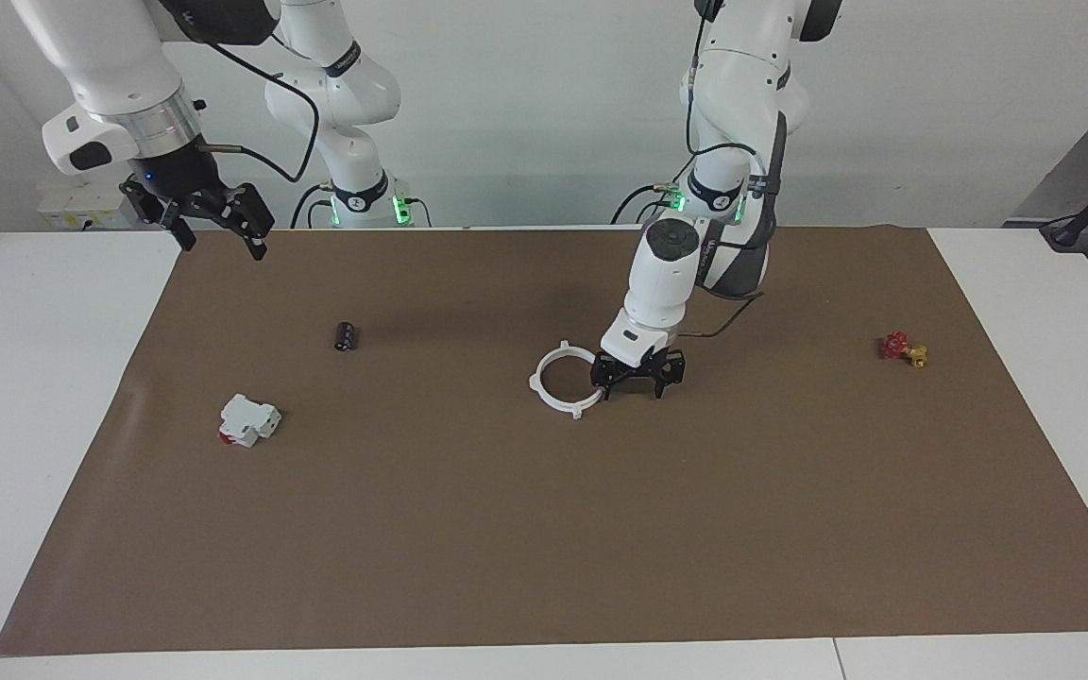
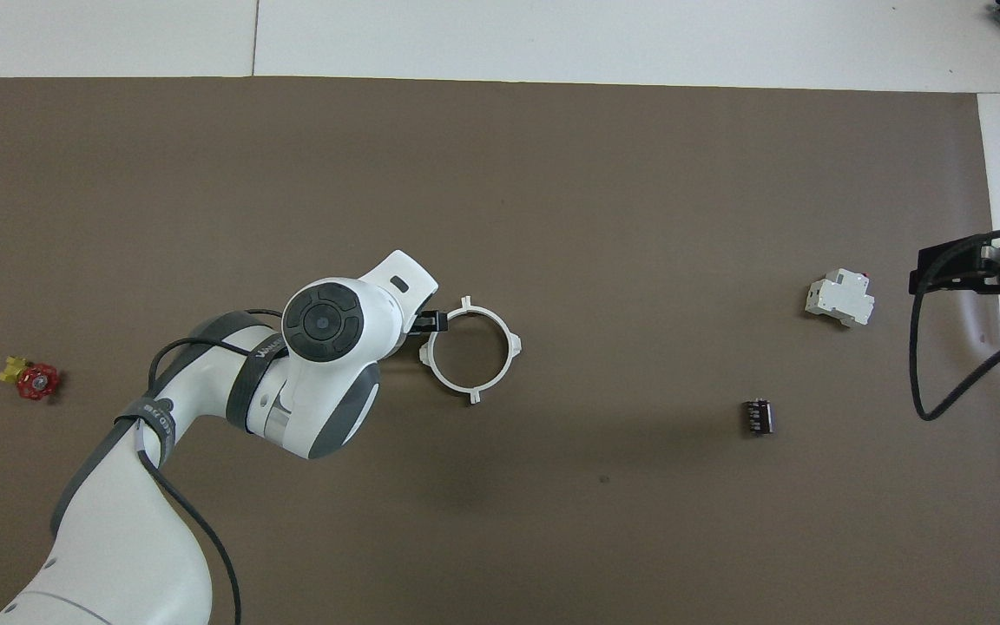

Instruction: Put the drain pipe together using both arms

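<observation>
Now left gripper (image 1: 636, 376) beside drain pipe (image 1: 564, 381) — flat.

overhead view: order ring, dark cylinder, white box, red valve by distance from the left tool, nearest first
From the left tool:
1. Drain pipe ring, right at the tool, mid-mat.
2. Dark cylinder, toward the right arm's end.
3. Red valve and white box, at the two ends of the mat: the valve is nearer.

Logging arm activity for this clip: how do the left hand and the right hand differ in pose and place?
The left hand is low at the drain pipe; the right hand hangs high, waiting over the mat's right edge. The left hand is slightly tilted; the right hand points straight down. Both are black and two-fingered.
</observation>
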